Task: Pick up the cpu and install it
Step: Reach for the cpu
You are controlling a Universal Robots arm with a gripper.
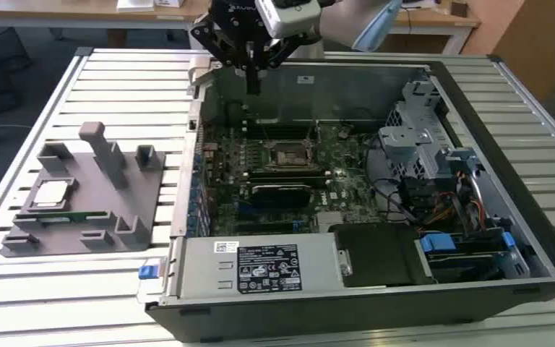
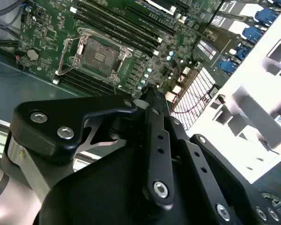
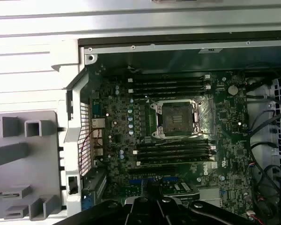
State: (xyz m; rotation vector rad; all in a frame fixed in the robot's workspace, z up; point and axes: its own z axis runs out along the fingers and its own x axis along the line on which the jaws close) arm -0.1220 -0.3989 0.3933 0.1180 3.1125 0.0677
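Item: claw (image 1: 254, 85), fingers together with nothing between them, hanging above the far wall of the open computer case (image 1: 374, 318) in the exterior view. Item: cpu (image 1: 51, 193), lying flat with its silver top up in a recess of the grey fixture (image 1: 95, 189) on the slatted table (image 1: 27, 303), at the exterior view's left, well apart from the claw and untouched. Item: green memory stick (image 1: 63, 216), lying just beside the cpu on the same fixture. Item: cpu socket (image 3: 175, 119), mid-motherboard (image 3: 122, 140), with no chip in it and memory slots on either side. Step in hand, as judged: the pick-up, not yet begun. Handling notes: part the fingers before any descent. Meet the chip square on, by two opposite edges. Its thin edge offers little purchase, so grip it centred and gently. Keep clear of the fixture's upright posts (image 1: 99, 144) and the memory stick, and lift level.
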